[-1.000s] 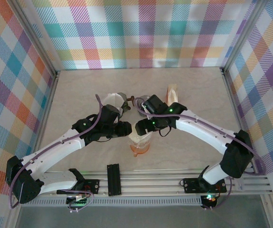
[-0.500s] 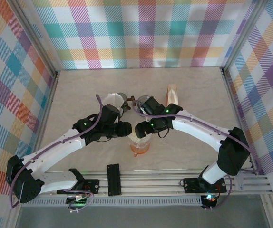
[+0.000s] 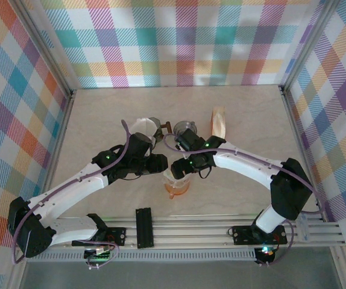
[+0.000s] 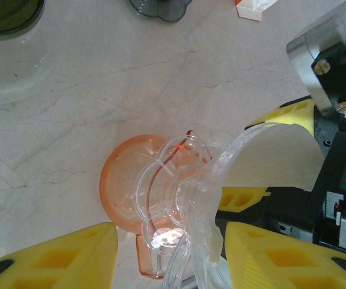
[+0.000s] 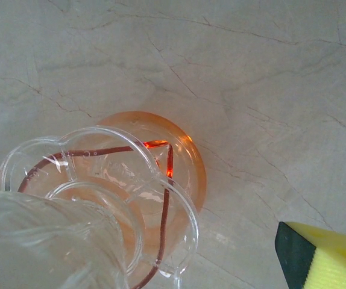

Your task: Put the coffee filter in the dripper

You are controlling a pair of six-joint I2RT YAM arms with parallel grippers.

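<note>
Dripper [image 4: 179,192], clear, scalloped flange, atop orange cup [image 4: 117,186], left hand [image 4: 172,236] spread beside it, right hand [image 4: 263,155] spread

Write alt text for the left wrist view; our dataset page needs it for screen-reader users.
A clear dripper sits over an orange base on a marble table, between the yellow fingers of the left gripper. At right, the right gripper has its fingers on either side of a white sheet, likely the coffee filter.
</note>
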